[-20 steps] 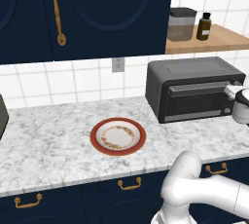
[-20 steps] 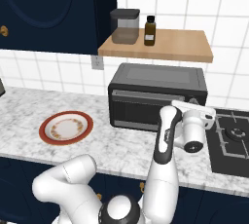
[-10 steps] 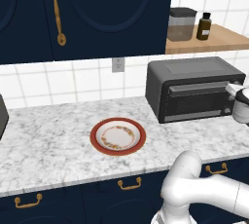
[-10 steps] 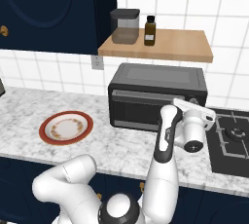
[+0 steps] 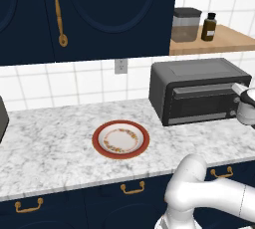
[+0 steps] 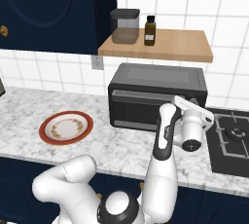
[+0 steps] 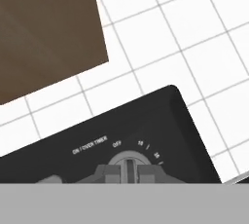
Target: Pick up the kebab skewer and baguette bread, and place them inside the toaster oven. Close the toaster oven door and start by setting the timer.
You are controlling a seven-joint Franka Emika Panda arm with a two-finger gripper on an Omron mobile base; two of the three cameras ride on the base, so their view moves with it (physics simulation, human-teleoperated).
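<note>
- Now the toaster oven [image 5: 199,91] stands on the marble counter [image 5: 50,143] against the tiled wall, under a wooden shelf [image 6: 170,45], and the toaster oven door [image 5: 201,102] is shut up against its front.
- Right at the oven's knob column, at its right end, sits the gripper [image 6: 194,116]; the white hand is pressed close to the front there.
- From the hand view, the timer knob [image 7: 127,165] lies straight ahead under lettering that reads "OFF" with small numerals, and the dark fingertips [image 7: 111,172] flank the knob's ridge on both sides, apparently pinched onto it; the lower part of the knob is cut off, so contact is hard to confirm.
- Jaws are nearly together, closed narrow.
- Left of the oven, well apart from it, a red-rimmed plate [image 5: 121,139] lies flat on the counter; its white centre is ringed by a brownish pattern.
- On the shelf stand a grey canister [image 6: 124,26] and a dark bottle [image 6: 150,30], side by side.
</note>
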